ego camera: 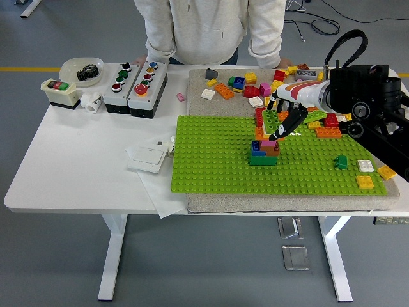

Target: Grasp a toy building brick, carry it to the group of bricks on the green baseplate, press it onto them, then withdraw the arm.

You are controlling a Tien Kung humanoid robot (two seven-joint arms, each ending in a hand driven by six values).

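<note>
My right hand [281, 123] comes in from the right and is shut on a light green brick [273, 118]. It hovers just above and behind the small group of bricks [264, 152], a stack of green, blue, brown and pink pieces, on the green baseplate [211, 160]. One black finger [279, 132] points down towards the stack's top. I cannot tell whether the held brick touches the stack. The left arm is out of the picture.
Loose bricks [255, 86] lie behind the baseplate on the grey mat. A small green brick [342, 162] and yellow [365, 181] and white [365, 165] bricks sit at the right. Button boxes [135, 83], a bowl [81, 69] and a white plate [147, 154] stand left. A person [204, 29] rests both hands on the far edge.
</note>
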